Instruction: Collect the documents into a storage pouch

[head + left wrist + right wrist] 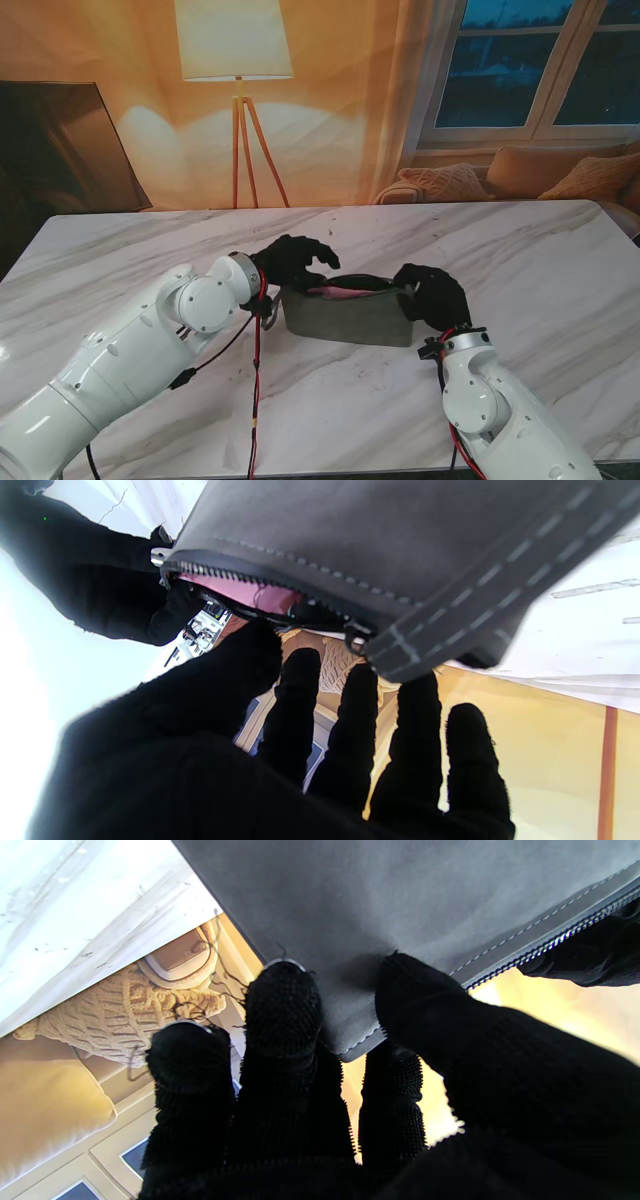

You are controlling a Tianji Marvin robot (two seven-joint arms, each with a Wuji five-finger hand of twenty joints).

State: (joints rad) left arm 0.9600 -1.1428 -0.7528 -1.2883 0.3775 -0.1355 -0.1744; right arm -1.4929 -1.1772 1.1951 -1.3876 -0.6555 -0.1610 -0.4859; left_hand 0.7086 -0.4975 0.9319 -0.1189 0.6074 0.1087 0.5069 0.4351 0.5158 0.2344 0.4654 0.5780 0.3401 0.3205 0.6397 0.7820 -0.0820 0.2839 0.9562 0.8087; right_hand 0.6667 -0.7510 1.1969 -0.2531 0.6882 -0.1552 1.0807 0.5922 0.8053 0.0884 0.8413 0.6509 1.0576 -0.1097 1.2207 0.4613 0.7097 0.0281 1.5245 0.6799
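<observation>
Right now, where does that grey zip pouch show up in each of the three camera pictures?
Stand view: the grey pouch stands upright at table centre, between both hands.
Left wrist view: it fills the upper part of the picture, zipper open, a pink document inside.
Right wrist view: its grey side fills the top of the picture, pinched by the fingers.
Shared landmark: the zipper, seen in both wrist views.
</observation>
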